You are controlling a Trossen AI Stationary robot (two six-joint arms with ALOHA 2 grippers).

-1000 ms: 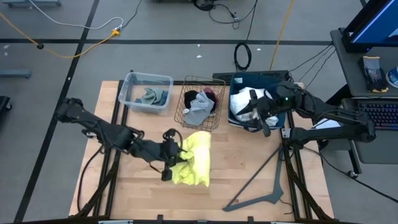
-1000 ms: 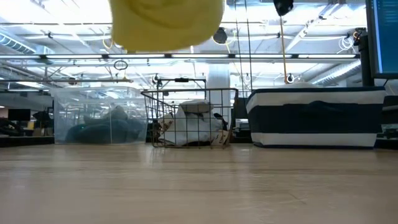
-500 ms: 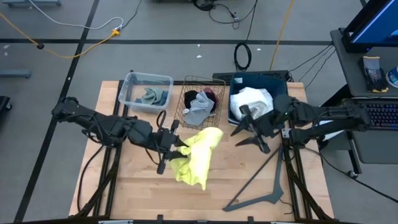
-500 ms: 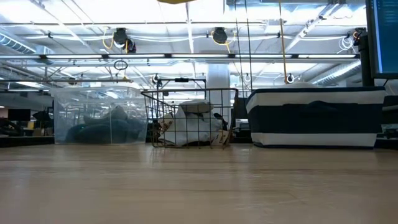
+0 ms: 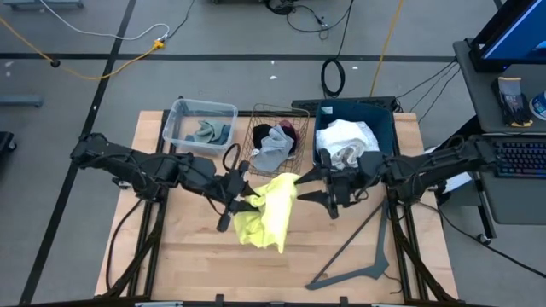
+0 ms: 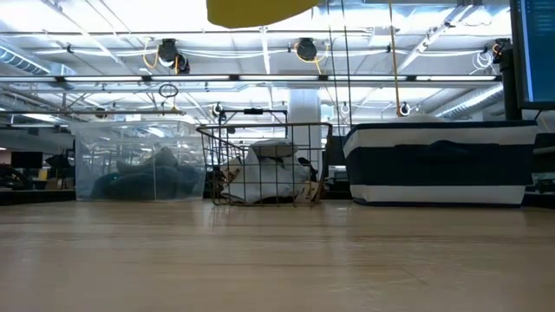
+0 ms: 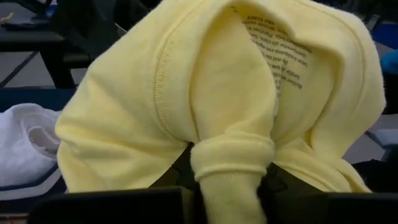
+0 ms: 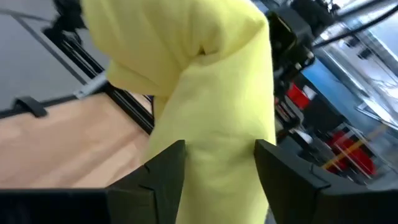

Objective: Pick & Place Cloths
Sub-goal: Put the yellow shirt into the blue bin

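A large yellow cloth (image 5: 266, 211) hangs above the table's middle, and its lowest fold (image 6: 260, 9) shows at the top of the low view, clear of the wood. My left gripper (image 5: 241, 201) comes from the left and is shut on the cloth's left side. Reaching in from the right, my right gripper (image 5: 305, 188) is open. Its two fingers stand on either side of the cloth's far right part (image 8: 214, 124). A white cloth (image 5: 345, 141) lies in the blue bin (image 5: 386, 119). My left gripper pinches a bunched, rolled fold (image 7: 231, 163) of the yellow cloth between its two fingers, coming level from the table's left. Several layers are gathered there. The cloth is lifted clear and drapes over and below the fingers. My right gripper: whether its open fingers (image 8: 163, 168) touch the cloth, I cannot tell.
Along the far edge stand a clear plastic box (image 5: 182, 111) with grey-green cloths, a wire basket (image 5: 256, 158) with black, maroon and grey cloths, and the blue bin. A grey V-shaped metal bar (image 5: 368, 256) lies near the right front. Bare wood lies at the near left.
My left gripper raised the hanging yellow cloth a little higher above the table; the cloth still hangs bunched. My right gripper left the blue bin and swung left to the cloth's right part.
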